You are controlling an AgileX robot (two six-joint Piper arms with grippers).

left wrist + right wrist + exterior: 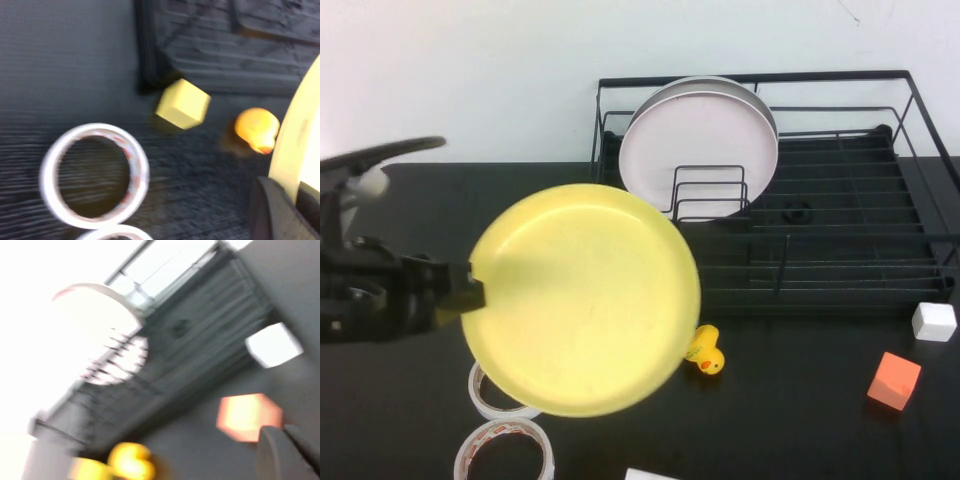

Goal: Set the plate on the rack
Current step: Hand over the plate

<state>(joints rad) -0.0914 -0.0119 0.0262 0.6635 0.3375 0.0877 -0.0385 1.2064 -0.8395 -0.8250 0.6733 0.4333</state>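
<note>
The yellow plate (585,300) is held off the black table, tilted with its face toward the camera, in front of the rack's left end. My left gripper (470,290) is shut on the plate's left rim; the left wrist view shows the rim (295,145) pinched between the jaws (295,200). The black wire rack (840,250) stands at the back right. My right gripper (287,432) is out of the high view; in its wrist view the fingers lie together, empty, near an orange block (247,415).
A pale pink plate (700,140) stands in the rack's left dividers. A yellow duck (706,352), two tape rolls (505,450), an orange block (894,380) and a white block (933,321) lie on the table. A yellow cube (182,103) sits under the plate.
</note>
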